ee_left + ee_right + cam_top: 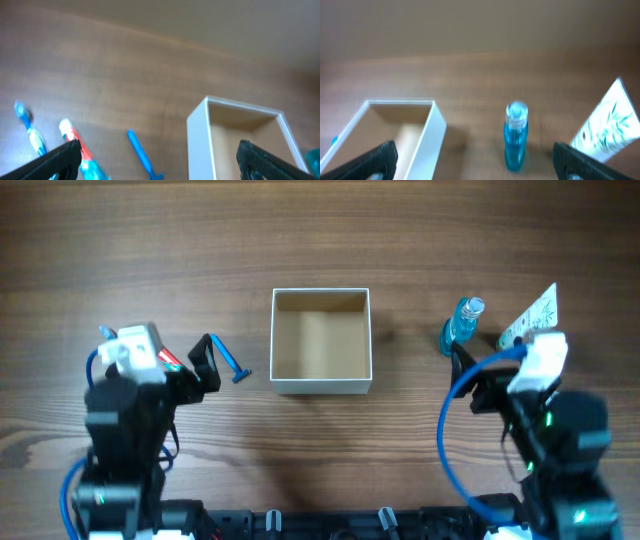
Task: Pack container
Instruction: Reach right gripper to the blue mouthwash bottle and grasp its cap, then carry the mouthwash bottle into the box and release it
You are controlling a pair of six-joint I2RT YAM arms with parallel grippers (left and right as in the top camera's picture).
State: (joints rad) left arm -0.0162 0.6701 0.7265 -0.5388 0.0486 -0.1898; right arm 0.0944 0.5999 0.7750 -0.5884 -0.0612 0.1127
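Overhead: the container is sitting on the table between the arms, razor at its left, bottle at its right.

Left wrist: the left gripper is hanging spread, gripping nothing, above the razor.

Right wrist: the right gripper is hanging spread, gripping nothing, facing the bottle.

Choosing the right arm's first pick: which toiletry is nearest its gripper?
The blue bottle, sitting just ahead of the open fingers of the right gripper; the white-and-green packet lies off to one side.

Open, empty square container mid-table
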